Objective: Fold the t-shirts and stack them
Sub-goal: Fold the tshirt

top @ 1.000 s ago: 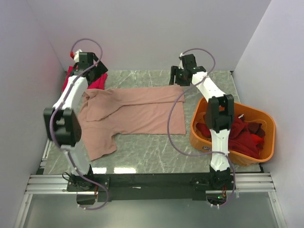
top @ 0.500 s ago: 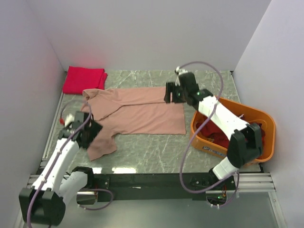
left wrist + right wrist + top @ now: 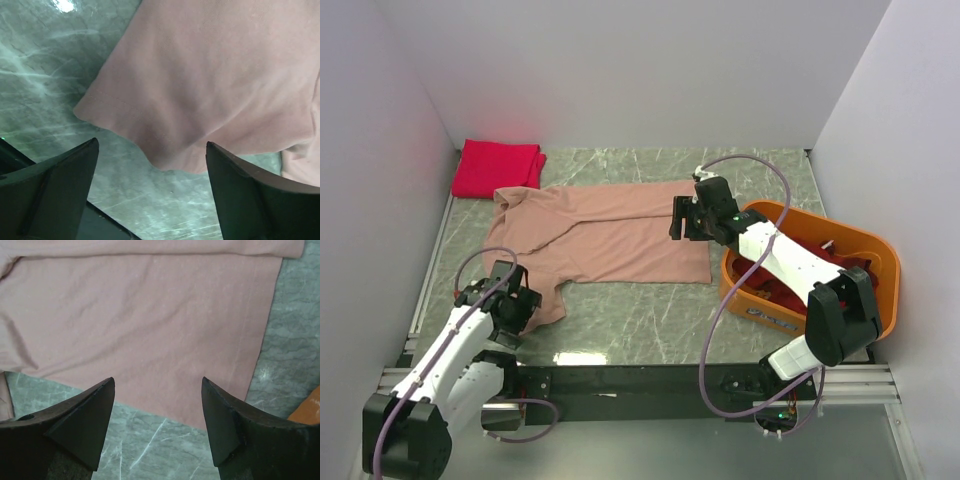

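Note:
A dusty-pink t-shirt lies spread flat on the marble table, and no print shows on it. My left gripper is open and empty, just above the hem of the near-left sleeve. In the left wrist view the left gripper has its jaws wide apart. My right gripper is open and empty over the shirt's right side. In the right wrist view the right gripper hovers above the shirt's bottom hem. A folded crimson-pink shirt lies at the back left. Dark red shirts lie in the tub.
An orange plastic tub stands at the right edge of the table, and its corner shows in the right wrist view. White walls close in the back and both sides. A black rail runs along the near edge.
My left arm has swung from the back-left corner down to the near-left sleeve, uncovering the crimson shirt. My right gripper has moved from the far edge toward the shirt's right hem.

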You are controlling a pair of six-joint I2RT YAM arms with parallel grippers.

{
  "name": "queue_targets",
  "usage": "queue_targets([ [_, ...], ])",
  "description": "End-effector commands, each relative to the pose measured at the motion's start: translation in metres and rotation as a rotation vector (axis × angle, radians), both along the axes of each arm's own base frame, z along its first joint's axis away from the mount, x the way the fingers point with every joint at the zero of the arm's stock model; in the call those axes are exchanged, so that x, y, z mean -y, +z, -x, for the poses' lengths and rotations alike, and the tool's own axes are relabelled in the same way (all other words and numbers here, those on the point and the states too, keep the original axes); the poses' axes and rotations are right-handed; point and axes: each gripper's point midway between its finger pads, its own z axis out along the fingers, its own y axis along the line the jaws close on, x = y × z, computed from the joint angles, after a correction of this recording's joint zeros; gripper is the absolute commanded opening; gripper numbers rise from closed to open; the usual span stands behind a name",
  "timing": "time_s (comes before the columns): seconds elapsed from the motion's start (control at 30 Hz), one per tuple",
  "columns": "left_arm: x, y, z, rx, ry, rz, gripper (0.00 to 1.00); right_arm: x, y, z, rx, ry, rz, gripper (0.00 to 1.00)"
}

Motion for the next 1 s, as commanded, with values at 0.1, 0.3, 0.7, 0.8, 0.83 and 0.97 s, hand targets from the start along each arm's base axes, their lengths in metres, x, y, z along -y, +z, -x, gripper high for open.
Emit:
queue_targets([
  [0.1, -0.005, -0.010, 0.001, 0.003, 0.081, -0.018, 0.83, -0.007, 0.012, -0.010, 0.049, 0.001, -0.044, 0.77],
  [0.3, -0.018, -0.024, 0.002, -0.055, 0.125, -0.100, 0.59, -0.004, 0.010, -0.008, 0.040, -0.004, -0.031, 0.77],
  [0.7, -0.027, -0.020, -0.008, -0.084, 0.105, -0.173, 0.01, 0.014, -0.004, 0.019, -0.018, -0.037, 0.016, 0.76],
  [0.8, -0.025, -0.011, -0.016, -0.034, 0.080, -0.162, 0.01, 0.007, -0.005, 0.040, -0.025, 0.011, 0.047, 0.76],
  [0.83, -0.024, -0.009, -0.017, -0.022, 0.073, -0.160, 0.01, 0.009, -0.011, 0.049, -0.047, 0.018, 0.074, 0.76],
  [0.97, -0.024, 0.003, -0.025, 0.037, 0.048, -0.159, 0.01, 0.014, -0.040, 0.086, -0.085, 0.100, 0.184, 0.76],
])
